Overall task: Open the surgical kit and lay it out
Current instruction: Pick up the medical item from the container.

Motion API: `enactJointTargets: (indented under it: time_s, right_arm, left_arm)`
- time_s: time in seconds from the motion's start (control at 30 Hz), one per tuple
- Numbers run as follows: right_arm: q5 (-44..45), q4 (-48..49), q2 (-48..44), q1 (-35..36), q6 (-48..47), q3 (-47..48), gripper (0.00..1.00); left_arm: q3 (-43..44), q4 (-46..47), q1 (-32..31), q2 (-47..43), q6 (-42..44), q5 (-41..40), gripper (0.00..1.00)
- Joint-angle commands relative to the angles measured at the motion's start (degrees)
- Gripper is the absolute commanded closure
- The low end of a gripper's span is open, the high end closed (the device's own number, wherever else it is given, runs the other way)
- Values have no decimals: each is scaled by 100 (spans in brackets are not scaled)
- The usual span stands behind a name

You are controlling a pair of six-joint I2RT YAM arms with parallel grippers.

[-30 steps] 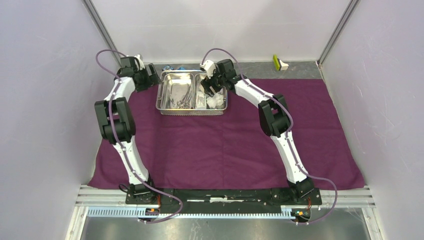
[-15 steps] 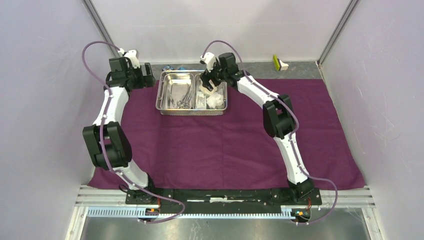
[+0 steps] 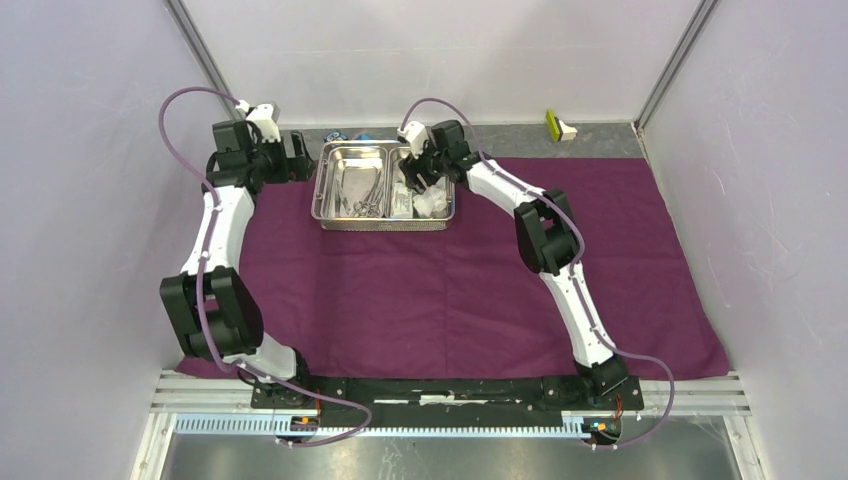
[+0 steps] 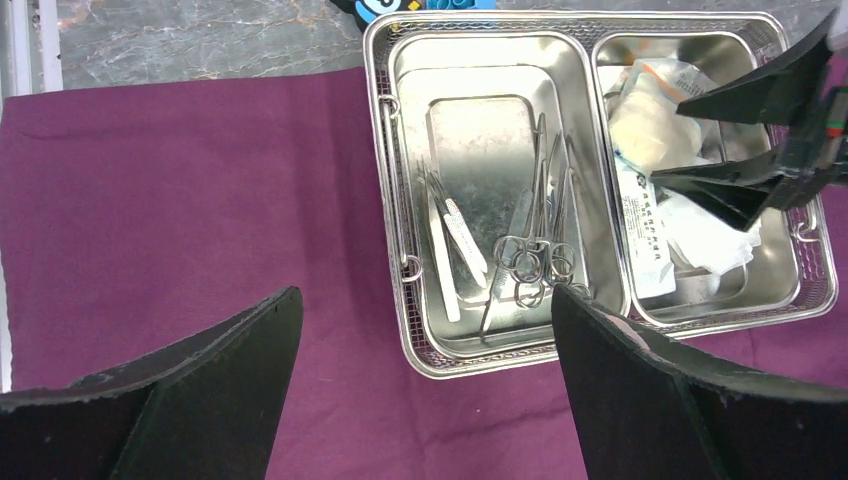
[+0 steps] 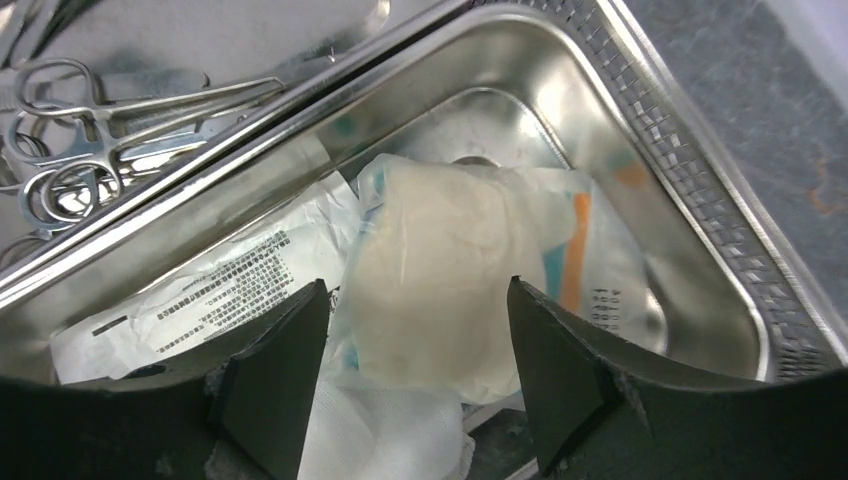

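The purple cloth (image 3: 450,290) lies spread flat over the table. On its far part stands the steel tray (image 3: 383,227). The tray's left compartment holds forceps (image 4: 535,262) and tweezers (image 4: 457,235). The right one holds a white sealed packet (image 4: 645,235), gauze (image 4: 715,240) and a clear pouch with a cream pad (image 5: 450,270). My right gripper (image 5: 416,290) is down in the right compartment, open, a finger on either side of that pouch. My left gripper (image 4: 425,300) hangs open and empty above the cloth, left of the tray.
A black-and-blue object (image 3: 350,135) sits on the grey tabletop just behind the tray. A small yellow-green and white item (image 3: 558,124) lies at the back right. Walls close in on the left, right and back.
My left arm has risen higher, still beside the tray. My right gripper has stayed low in the right compartment, around the pouch, its jaws a little narrower.
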Motion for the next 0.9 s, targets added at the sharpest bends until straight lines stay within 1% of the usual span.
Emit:
enactJointTargets:
  time_s: [0.0,0.1,0.2,0.27,0.43,0.5,0.57,0.63,0.87]
  right_arm:
    - [40,196,127,39,35,217,30]
    - [91,198,143,35,33,179,36]
    - [94,192,115,40,54,158,44]
    - [84,187,83,41,85,152,51]
    - [109,197,-9,37,142,121,71]
    - [137,203,-63,37,172,78,84]
    - [157,212,-129,41,204,68,94]
    - [180,197,-220,39,230,115,100]
    - [387,-92,-856,81,223,366,100]
  left_arm:
    - [-81,104,-6,-315,224,282,0]
    - [-116,102,-15,-346,211,378,0]
    - [-136,104,-25,-355,211,402,0]
    - [-152,104,-24,-359,217,404,0]
    - [-174,92,-24,-425,270,388,0]
    - [-135,37,-24,-461,348,328,0]
    - [-78,-37,-27,-488,409,297,0]
    - [-35,-93,-25,-514,427,312,0]
    - [10,-107,-66,-623,320,392,1]
